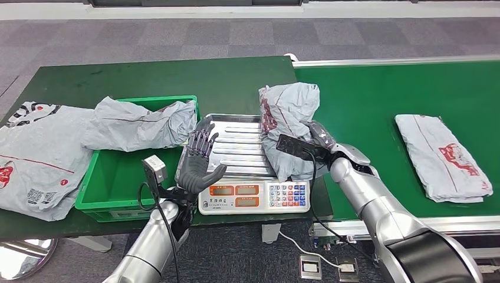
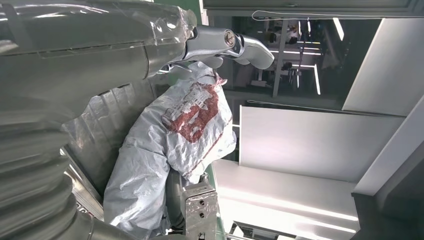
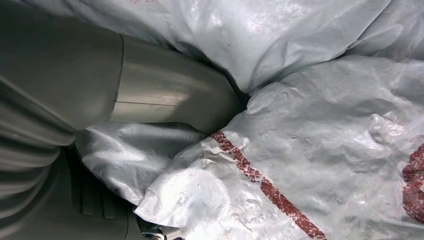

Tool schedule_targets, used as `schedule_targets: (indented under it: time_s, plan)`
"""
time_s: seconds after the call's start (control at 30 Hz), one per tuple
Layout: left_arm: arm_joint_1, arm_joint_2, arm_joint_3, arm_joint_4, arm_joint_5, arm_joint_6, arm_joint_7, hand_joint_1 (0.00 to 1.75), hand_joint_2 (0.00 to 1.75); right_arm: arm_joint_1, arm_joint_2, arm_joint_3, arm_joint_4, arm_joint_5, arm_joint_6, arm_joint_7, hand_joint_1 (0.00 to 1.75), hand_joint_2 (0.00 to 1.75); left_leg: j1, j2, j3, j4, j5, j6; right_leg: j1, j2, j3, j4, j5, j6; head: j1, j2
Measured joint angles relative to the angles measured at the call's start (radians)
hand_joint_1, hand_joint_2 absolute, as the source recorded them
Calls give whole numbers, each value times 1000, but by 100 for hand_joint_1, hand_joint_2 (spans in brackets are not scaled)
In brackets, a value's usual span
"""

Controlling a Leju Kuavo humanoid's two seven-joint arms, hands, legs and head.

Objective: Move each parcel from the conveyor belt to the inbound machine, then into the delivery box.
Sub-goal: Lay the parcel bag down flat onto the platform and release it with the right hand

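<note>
Grey parcel (image 1: 289, 127) gripped by right hand (image 1: 315, 138), upright at right edge of scale's steel tray (image 1: 236, 144). Left hand (image 1: 199, 162) raised at tray's left edge, fingers spread, holding nothing. Left of scale, green bin (image 1: 112, 177) with another parcel (image 1: 138, 124) draped across it. Right of scale, flat parcel (image 1: 445, 156) on conveyor belt (image 1: 365, 100).

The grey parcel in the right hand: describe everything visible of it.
The crumpled grey plastic mailer bag with red print looks soft and wrinkled, standing roughly upright at the right edge of the ribbed steel scale tray. The right hand grips its side, with the thumb pressed into a fold. The open left hand is apart from it.
</note>
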State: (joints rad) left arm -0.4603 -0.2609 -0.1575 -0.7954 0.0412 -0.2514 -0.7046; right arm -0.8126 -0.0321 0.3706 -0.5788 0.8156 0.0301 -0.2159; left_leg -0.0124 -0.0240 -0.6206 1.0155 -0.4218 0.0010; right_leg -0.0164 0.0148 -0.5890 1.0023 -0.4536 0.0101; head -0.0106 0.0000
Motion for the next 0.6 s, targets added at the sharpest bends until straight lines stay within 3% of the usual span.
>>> schedule_targets:
  time_s: [0.53,0.6]
  plan:
    - [0,0,0,0,0,0,0,0,175,-2,2,0,4,-1,-2,-2,175,175,0,0,0,0,0,0,0,0,0,0,0,0,0,0]
    - [0,-2,-2,0,0,-18,0,0,175,0,13,0,4,-44,-41,-53,175,175,0,1,0,0,0,0,0,0,0,0,0,0,0,0]
